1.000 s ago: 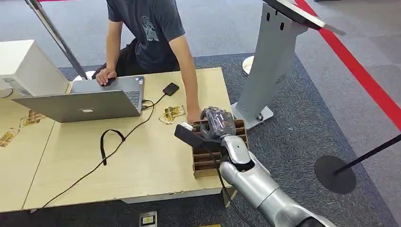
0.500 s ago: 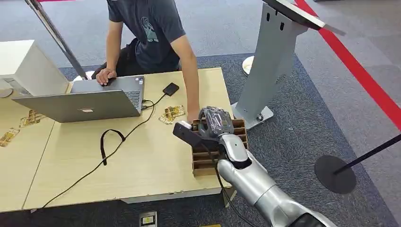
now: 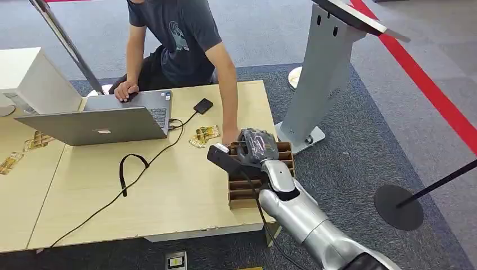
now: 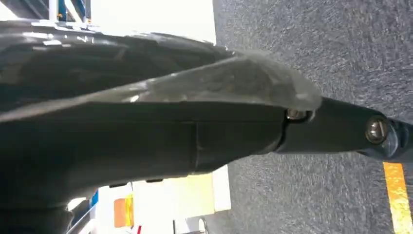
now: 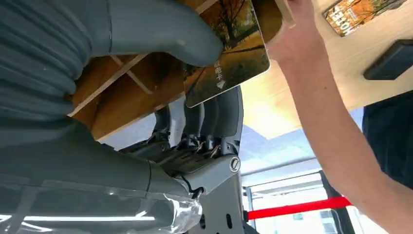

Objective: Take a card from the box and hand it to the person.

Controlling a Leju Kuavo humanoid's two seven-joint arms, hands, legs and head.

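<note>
Sitting on the wooden bench (image 3: 169, 185), a laptop (image 3: 98, 121) lies left of the person's hand (image 3: 229, 136), which reaches beside the compartmented box (image 3: 247, 191). Over that box the right hand (image 3: 256, 147) pinches a card (image 5: 229, 58) between thumb and fingers (image 5: 219, 117), the autumn-printed card just beside the person's palm.

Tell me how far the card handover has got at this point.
Done: the right hand pinches a card above the box. In hand: the person's hand is at the card's edge, though contact is unclear. Left: letting the person take it.
</note>
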